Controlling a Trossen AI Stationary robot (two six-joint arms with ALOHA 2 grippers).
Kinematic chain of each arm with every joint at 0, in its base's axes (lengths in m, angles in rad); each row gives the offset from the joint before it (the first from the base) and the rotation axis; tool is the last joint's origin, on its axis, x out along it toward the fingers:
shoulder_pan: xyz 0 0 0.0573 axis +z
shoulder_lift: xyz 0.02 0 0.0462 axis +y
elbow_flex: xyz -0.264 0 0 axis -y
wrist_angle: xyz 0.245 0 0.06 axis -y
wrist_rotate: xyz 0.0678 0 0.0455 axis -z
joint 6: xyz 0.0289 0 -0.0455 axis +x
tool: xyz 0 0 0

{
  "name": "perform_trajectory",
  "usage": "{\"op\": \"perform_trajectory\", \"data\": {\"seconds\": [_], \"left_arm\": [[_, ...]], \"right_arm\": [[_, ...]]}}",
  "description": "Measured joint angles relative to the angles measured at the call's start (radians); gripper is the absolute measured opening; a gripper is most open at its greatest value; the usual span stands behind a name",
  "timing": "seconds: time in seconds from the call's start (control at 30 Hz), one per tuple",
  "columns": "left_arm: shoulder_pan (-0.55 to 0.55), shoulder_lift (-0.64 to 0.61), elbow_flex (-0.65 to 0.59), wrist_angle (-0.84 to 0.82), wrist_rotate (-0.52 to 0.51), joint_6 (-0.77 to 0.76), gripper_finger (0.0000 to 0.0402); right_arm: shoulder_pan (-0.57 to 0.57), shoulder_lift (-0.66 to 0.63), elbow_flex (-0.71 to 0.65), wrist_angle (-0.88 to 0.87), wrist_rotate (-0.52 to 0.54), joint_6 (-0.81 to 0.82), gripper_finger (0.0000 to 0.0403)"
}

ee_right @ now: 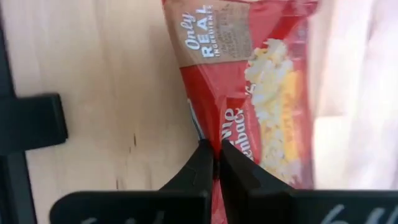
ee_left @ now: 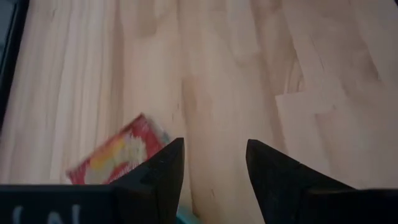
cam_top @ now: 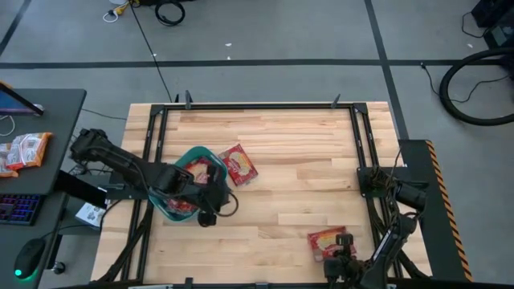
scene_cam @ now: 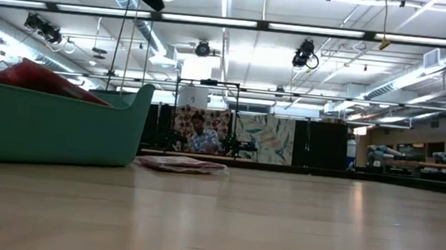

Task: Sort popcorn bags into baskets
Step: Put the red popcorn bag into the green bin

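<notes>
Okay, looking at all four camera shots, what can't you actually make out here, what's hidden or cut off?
- High view: the left arm covers much of the teal basket, so the popcorn bags inside cannot be counted.
- Low view: the basket wall hides its contents; only red tops show above the rim.
- Left wrist view: the open left gripper cuts off part of a popcorn bag.
- Right wrist view: the right gripper is shut on a bag whose edges run out of frame.

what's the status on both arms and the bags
Left gripper open over basket, empty. Right gripper shut on bag at table's near right edge. One bag loose beside basket. Nothing in the way.
</notes>
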Motion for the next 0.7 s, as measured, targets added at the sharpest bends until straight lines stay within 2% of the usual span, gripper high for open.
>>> {"op": "perform_trajectory", "data": {"seconds": [0.17, 0.27, 0.43, 0.57, 0.7], "left_arm": [[-0.005, 0.052, 0.0, 0.074, 0.005, 0.137, 0.0176], [-0.018, 0.07, 0.0, 0.111, 0.006, 0.215, 0.0183], [-0.048, 0.087, 0.0, 0.157, 0.021, 0.301, 0.0228], [-0.064, 0.087, 0.0, 0.204, 0.007, 0.356, 0.027], [-0.072, 0.087, 0.0, 0.228, -0.009, 0.373, 0.0282]], "right_arm": [[-0.021, -0.054, 0.006, -0.004, 0.08, -0.02, 0.0015], [-0.05, -0.101, 0.006, -0.004, 0.163, -0.06, 0.0015], [-0.122, -0.183, 0.007, 0.018, 0.263, -0.168, 0.0015], [-0.179, -0.23, -0.003, 0.1, 0.317, -0.288, 0.0015], [-0.239, -0.254, -0.006, 0.174, 0.331, -0.423, 0.0014]]}}
